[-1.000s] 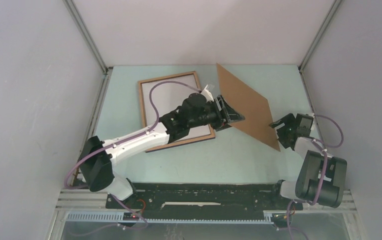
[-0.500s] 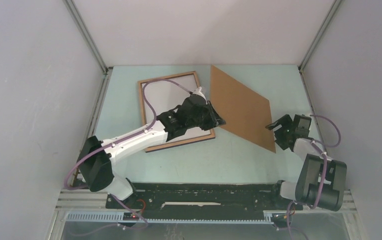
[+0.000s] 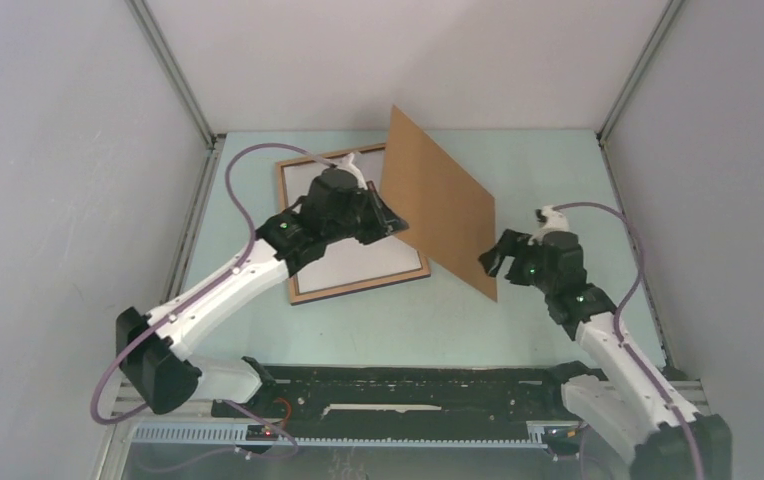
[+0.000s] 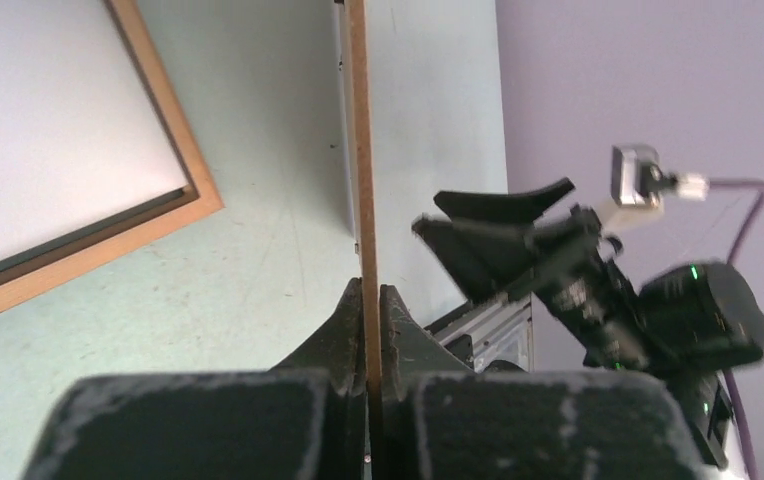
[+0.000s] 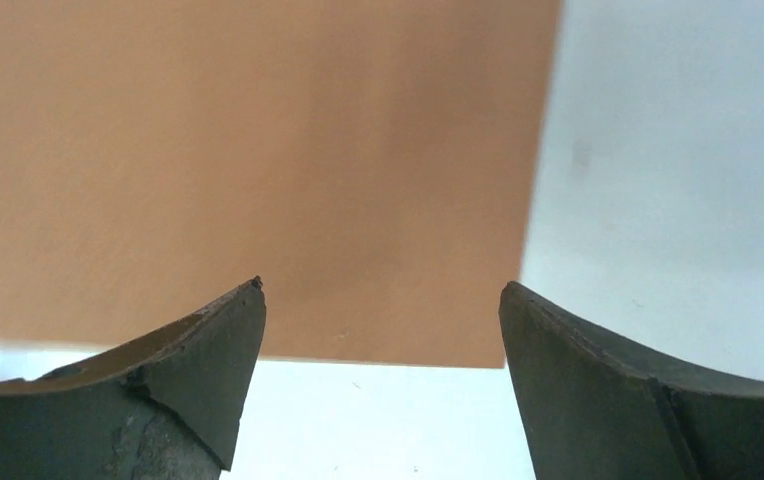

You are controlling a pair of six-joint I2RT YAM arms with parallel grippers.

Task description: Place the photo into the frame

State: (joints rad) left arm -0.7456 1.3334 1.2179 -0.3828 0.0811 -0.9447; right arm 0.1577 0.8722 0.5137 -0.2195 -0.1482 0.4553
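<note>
Frame (image 3: pixel 284 215): flat on the surface (image 3: pixel 458 320), wood face up, partly under the left arm, just left of the photo. Photo (image 3: pixel 438 200): steeply tilted, brown back toward the right arm, long axis far-to-near, left edge pinched by the left gripper (image 3: pixel 390 222) fingers, printed face hidden. Right gripper (image 3: pixel 498 258): fingers spread at the photo's near corner, contact unclear.

The plain brown fibreboard back of the flat rectangular photo (image 5: pixel 258 170) fills the upper left, its lower right corner set against the pale tabletop (image 5: pixel 678 150), and the right gripper (image 5: pixel 382 300) holds its two dark curved fingers (image 5: pixel 198 370) spread wide, the photo's lower edge crossing the gap between them.
</note>
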